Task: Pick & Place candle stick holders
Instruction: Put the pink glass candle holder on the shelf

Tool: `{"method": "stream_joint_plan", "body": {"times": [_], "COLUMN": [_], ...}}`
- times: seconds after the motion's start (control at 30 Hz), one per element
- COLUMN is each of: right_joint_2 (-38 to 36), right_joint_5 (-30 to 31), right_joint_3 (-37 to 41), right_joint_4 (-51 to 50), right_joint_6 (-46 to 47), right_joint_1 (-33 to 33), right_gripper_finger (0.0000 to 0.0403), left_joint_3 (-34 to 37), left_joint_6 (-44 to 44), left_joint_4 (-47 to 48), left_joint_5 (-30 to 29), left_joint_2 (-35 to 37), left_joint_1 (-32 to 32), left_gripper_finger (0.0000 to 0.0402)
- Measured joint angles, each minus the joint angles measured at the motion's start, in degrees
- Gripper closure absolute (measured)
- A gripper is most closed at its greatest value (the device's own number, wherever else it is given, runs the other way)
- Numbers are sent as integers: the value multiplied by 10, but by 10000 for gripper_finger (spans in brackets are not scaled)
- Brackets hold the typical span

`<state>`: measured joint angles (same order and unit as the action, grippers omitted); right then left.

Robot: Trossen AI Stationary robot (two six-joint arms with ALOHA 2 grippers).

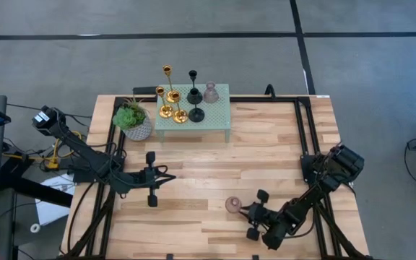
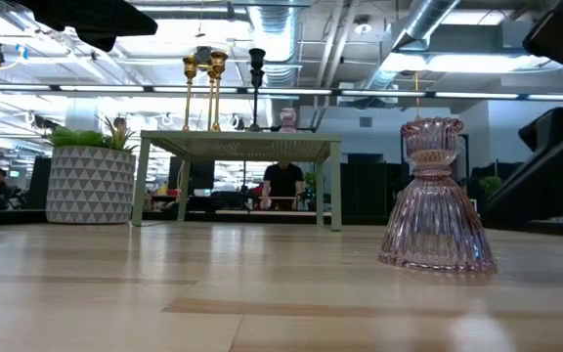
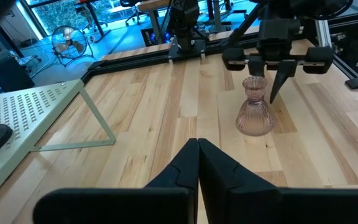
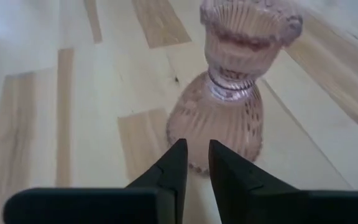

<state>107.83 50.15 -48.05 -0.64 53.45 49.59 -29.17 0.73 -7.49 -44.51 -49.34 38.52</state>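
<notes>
A dusty-pink ribbed holder [image 1: 232,205] stands upright on its round base on the wooden table, near the front right; it also shows in the low view [image 2: 436,200] and the left wrist view [image 3: 255,109]. My right gripper [image 1: 244,211] is just right of it, its fingers [image 4: 178,163] nearly together with only a narrow slit, tips just short of the holder's base [image 4: 219,134]. My left gripper [image 1: 172,175] is shut and empty at the table's middle left. Three gold holders [image 1: 168,94], two black ones [image 1: 193,97] and a second pink one [image 1: 210,92] stand on a pale green stand [image 1: 219,115].
A potted green plant [image 1: 134,119] stands left of the green stand at the far left. A black frame rail [image 1: 298,130] runs along the table's right side. A person [image 2: 283,181] shows in the room beyond the table.
</notes>
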Motion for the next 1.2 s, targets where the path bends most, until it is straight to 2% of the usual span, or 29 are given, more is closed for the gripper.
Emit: {"method": "stream_joint_plan", "body": {"times": [0.17, 0.3, 0.63, 0.73, 1.2], "right_joint_2": [-2, -2, -4, -4, -76], "right_joint_5": [-23, -23, -23, -30, -32], "right_joint_3": [0, -1, -32, -33, -35], "right_joint_4": [19, 31, -23, -27, -111], "right_joint_6": [-12, -27, -67, -55, -65], "right_joint_1": [-4, -6, -11, -14, -31], "right_gripper_finger": [345, 323, 199, 174, 178], "left_joint_3": [0, 0, 0, 0, 0], "left_joint_6": [0, 0, 0, 0, 0], "left_joint_4": [0, 0, 0, 0, 0], "left_joint_5": [0, 0, 0, 0, 0], "left_joint_2": [0, 0, 0, 0, 0], "left_joint_1": [0, 0, 0, 0, 0], "left_gripper_finger": [394, 394, 393, 394, 396]}}
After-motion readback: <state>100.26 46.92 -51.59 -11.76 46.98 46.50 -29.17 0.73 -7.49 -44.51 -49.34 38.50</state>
